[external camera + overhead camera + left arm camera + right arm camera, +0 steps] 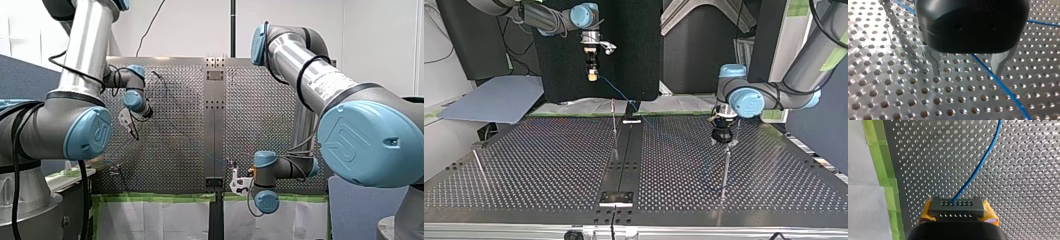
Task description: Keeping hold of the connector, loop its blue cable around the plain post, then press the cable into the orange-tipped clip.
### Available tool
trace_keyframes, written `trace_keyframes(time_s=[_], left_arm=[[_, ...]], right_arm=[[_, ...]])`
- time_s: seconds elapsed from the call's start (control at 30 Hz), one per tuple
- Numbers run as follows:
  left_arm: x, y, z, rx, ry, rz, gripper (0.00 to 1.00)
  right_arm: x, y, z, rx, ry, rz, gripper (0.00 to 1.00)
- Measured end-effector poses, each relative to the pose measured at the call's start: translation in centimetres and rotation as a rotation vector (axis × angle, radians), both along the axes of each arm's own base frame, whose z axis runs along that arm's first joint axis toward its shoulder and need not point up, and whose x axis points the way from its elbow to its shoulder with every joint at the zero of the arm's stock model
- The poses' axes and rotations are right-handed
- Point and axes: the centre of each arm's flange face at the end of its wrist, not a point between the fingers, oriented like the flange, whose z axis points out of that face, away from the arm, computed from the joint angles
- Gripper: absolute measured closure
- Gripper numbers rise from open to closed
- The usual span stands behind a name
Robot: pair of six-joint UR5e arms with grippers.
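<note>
My right gripper (956, 218) is shut on the grey connector (956, 207), its yellow pads (990, 216) on both sides. The blue cable (983, 157) leaves the connector and runs ahead over the perforated plate. In the top view my right gripper (593, 76) hangs high at the back, and the cable (616, 92) slopes down from it to the table. My left gripper (968, 72) is open, low over the plate, and the cable (998, 85) passes on a slant between its metal fingers (935, 65). In the top view my left gripper (723, 140) stands just above a thin post (725, 170).
Another thin post (614, 125) stands by the black centre rail (626, 150), and a third post (479, 165) at the top view's left. Green tape (885, 182) edges the plate near my right gripper. A grey sheet (494, 102) lies beyond the table's far left corner.
</note>
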Motion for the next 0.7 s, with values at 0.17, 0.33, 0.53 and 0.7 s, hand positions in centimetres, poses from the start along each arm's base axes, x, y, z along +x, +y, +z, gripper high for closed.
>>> trace_keyframes(time_s=[0.17, 0.33, 0.53, 0.7], left_arm=[[-1.0, 0.2, -1.8, -0.061, -0.001, -0.031, 0.0], [-1.2, 0.6, -2.5, -0.114, -0.022, -0.047, 0.0], [-0.6, 2.2, -2.3, -0.165, -0.071, 0.003, 0.0], [-0.8, 3.4, -2.8, -0.208, -0.072, 0.035, 0.0]], right_arm=[[0.1, -0.1, 0.0, -0.001, -0.001, 0.003, 1.0], [0.2, -0.2, 0.1, -0.001, -0.001, 0.004, 1.0], [0.2, -0.2, 0.1, -0.001, -0.001, 0.007, 1.0], [0.2, -0.2, 0.1, 0.0, 0.0, 0.008, 1.0]])
